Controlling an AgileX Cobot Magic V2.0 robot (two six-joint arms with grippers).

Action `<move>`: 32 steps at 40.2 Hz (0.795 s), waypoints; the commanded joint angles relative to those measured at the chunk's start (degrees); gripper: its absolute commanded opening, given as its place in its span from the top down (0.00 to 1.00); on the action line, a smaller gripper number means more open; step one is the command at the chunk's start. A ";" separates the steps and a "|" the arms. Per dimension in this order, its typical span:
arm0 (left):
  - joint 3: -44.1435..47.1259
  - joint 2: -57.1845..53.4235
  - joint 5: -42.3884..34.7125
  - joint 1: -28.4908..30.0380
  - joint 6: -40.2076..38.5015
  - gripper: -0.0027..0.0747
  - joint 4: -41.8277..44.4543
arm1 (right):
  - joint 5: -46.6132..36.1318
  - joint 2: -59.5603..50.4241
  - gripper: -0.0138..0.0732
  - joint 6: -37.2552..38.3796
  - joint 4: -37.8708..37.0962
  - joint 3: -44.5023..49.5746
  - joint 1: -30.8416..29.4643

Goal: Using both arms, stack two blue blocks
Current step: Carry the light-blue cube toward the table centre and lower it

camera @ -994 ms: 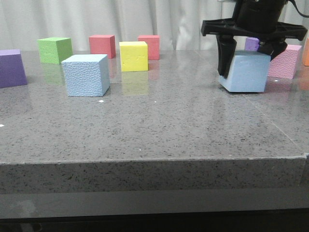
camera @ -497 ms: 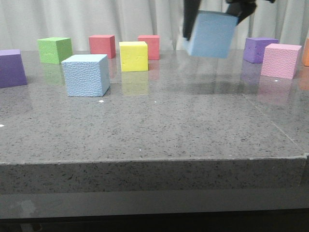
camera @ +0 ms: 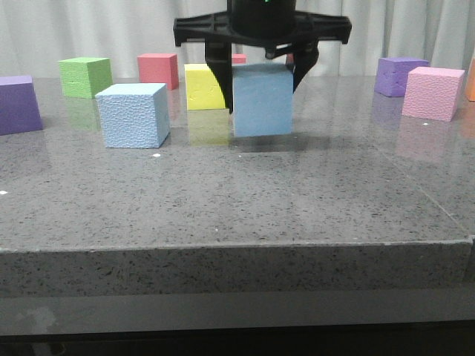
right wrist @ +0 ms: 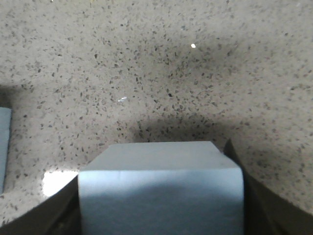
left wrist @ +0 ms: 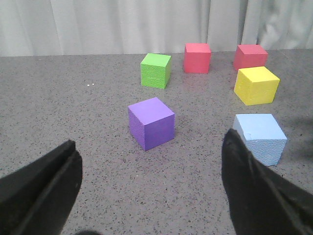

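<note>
My right gripper [camera: 263, 93] is shut on one blue block [camera: 263, 104], one finger on each side face, low over the table's middle; I cannot tell whether the block touches the surface. In the right wrist view this block [right wrist: 161, 196] fills the space between the fingers. The other blue block [camera: 132, 115], pebbled, stands on the table to the left of it, a clear gap between them. The left gripper [left wrist: 151, 164] is open and empty, out of the front view; the standing blue block [left wrist: 260, 137] lies just beyond one of its fingers [left wrist: 249, 191].
A yellow cube [camera: 204, 85] stands behind and to the left of the held block. Green [camera: 85, 76] and red [camera: 157, 70] cubes are at the back left, a purple cube [camera: 18, 104] far left. Purple [camera: 401, 76] and pink [camera: 433, 93] cubes stand at the right. The table's front edge [camera: 237, 245] is near.
The right gripper has carried its blue block from the right side, up and leftward, then down to the table's middle beside the yellow cube. The other blue block has not moved.
</note>
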 commanded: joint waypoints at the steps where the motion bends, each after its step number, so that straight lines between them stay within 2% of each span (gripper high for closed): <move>1: -1.76 0.68 -4.37 -0.44 -0.07 0.24 0.07 | -1.74 -2.58 0.47 0.24 -0.96 -2.12 -0.12; 8: -1.76 0.68 -4.37 -0.44 -0.07 0.24 0.07 | -2.47 -2.53 0.43 0.22 -1.01 -2.12 -0.19; 15: -1.76 0.68 -4.37 -0.44 -0.07 0.24 0.07 | -2.49 -2.53 0.21 0.22 -0.95 -2.12 -0.19; 17: -1.76 0.68 -4.37 -0.44 -0.07 0.24 0.07 | -2.42 -2.53 0.17 0.22 -0.86 -2.12 -0.19; 29: -1.76 0.68 -4.37 -0.44 -0.07 0.24 0.07 | -0.37 -3.95 0.15 0.17 -0.60 -2.17 -0.19; 32: -1.76 0.68 -4.37 -0.44 -0.07 0.24 0.07 | 0.68 -5.84 0.15 -1.81 -0.07 -2.24 -0.19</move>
